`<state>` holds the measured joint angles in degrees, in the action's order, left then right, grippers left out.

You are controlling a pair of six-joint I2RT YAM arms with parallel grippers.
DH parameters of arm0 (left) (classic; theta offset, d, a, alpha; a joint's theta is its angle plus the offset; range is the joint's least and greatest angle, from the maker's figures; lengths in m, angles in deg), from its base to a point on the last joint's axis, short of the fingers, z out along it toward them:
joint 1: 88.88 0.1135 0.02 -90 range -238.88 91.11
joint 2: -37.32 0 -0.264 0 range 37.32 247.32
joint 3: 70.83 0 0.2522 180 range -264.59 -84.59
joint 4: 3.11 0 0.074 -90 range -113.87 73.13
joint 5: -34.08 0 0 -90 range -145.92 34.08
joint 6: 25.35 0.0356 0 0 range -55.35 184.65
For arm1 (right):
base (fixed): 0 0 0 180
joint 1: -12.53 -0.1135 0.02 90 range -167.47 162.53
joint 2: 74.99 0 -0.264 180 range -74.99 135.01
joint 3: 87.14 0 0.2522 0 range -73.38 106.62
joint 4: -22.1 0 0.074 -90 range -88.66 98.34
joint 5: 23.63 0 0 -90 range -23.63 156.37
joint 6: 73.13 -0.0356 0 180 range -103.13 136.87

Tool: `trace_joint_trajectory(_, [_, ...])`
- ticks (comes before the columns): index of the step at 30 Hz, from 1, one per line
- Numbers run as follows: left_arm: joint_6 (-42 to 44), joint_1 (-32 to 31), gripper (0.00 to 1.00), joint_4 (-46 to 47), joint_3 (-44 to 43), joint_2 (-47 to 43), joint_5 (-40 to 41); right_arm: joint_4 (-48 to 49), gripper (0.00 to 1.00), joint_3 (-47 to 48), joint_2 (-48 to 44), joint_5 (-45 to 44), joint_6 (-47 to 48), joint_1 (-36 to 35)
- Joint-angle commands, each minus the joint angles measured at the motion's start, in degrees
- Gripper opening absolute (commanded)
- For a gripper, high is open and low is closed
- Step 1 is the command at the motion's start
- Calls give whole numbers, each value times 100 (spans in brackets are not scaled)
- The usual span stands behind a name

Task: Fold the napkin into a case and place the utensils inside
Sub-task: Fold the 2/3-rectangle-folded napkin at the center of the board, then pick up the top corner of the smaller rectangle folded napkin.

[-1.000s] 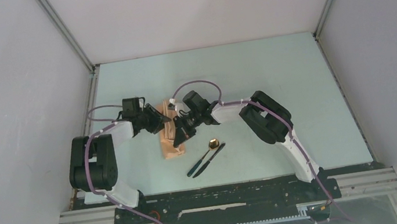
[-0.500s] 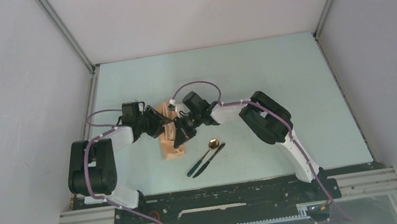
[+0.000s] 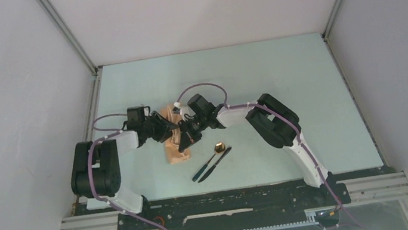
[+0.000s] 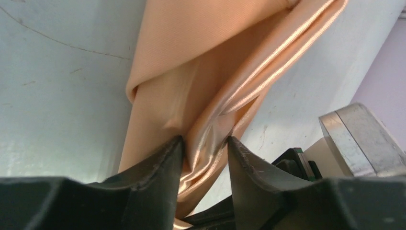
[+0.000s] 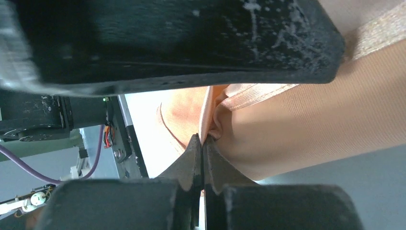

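Observation:
The peach-tan napkin (image 3: 174, 150) lies folded into a narrow strip on the table between my two grippers. My left gripper (image 3: 168, 131) comes from the left. In the left wrist view its tips (image 4: 205, 141) press a bunched, wrinkled fold of the napkin (image 4: 191, 48), with the jaws a little apart. My right gripper (image 3: 184, 138) comes from the right. In the right wrist view it (image 5: 201, 141) is pinched tight on a thin edge of the napkin (image 5: 311, 120). The gold-bowled spoon (image 3: 219, 147) and the dark knife (image 3: 217, 162) lie side by side on the table to the right of the napkin.
The pale table (image 3: 280, 74) has grey walls on three sides. A metal rail (image 3: 232, 204) with the arm bases runs along its near edge. The utensils lie just near of the right forearm.
My left gripper has shifted slightly right and nearer, closer onto the napkin. The right gripper, napkin and utensils have stayed about where they were.

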<state>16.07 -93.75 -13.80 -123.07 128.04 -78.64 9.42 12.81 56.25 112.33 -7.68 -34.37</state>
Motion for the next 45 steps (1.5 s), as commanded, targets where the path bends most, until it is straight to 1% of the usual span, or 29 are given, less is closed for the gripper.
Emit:
trace_joint_trajectory(1, [-66, -55, 43, 248, -107, 334, -243, -56, 0, 27, -321, -47, 77, -46])
trace_joint_trajectory(3, [-110, -44, 34, 281, -76, 382, -212, -80, 1, 45, -333, -95, 68, -48])
trace_joint_trajectory(4, [-124, -41, 29, 270, -60, 393, -179, -170, 6, 55, -352, -151, 66, -48])
trace_joint_trajectory(6, [-119, -32, 23, 237, -53, 430, -74, -380, 15, 53, -459, -314, 73, -44])
trace_joint_trajectory(8, [-80, -26, 13, 137, -81, 514, -6, -552, 29, 64, -623, -486, 17, -19])
trace_joint_trajectory(11, [-73, 9, 10, 95, -68, 610, 17, -935, 55, 36, -984, -901, -187, 86])
trace_joint_trajectory(12, [-65, 18, 10, 97, -49, 613, 24, -1020, 62, -19, -1139, -1043, -259, 145])
trace_joint_trajectory(13, [-57, 36, 10, 97, -42, 607, 17, -1064, 68, -81, -1299, -1210, -342, 211])
trace_joint_trajectory(15, [-32, 42, 10, 85, -37, 577, 2, -1172, 72, -114, -1529, -1667, -561, 337])
trace_joint_trajectory(19, [-44, 54, 10, 53, -7, 485, 12, -1279, 73, 223, -1418, -2500, -1052, 606])
trace_joint_trajectory(22, [-51, 53, 10, 46, 20, 456, 7, -1395, 74, 863, -1046, -3004, -1218, 719])
trace_joint_trajectory(24, [-47, 50, 10, 39, 33, 444, 19, -1316, 71, 1283, -768, -3155, -1177, 731])
trace_joint_trajectory(27, [-59, 50, 10, 27, 67, 401, 18, -1344, 64, 1928, -313, -3200, -1052, 733])
trace_joint_trajectory(31, [-71, 55, 10, 27, 145, 292, 56, -1335, 62, 2593, 215, -2945, -995, 714])
trace_joint_trajectory(34, [-73, 55, 10, 25, 156, 271, 53, -1594, 52, 3141, 590, -2874, -872, 660])
trace_joint_trajectory(36, [-73, 51, 10, 40, 159, 262, 40, -1721, 50, 3329, 707, -3001, -846, 632])
trace_joint_trajectory(39, [-71, 55, 10, 53, 157, 262, 35, -1731, 51, 3444, 816, -3108, -858, 603])
trace_joint_trajectory(43, [-71, 50, 10, 71, 165, 254, 32, -1839, 60, 3637, 1012, -2978, -886, 598])
trace_joint_trajectory(45, [-71, 55, 10, 79, 165, 246, 18, -1848, 63, 3665, 1040, -2957, -864, 566])
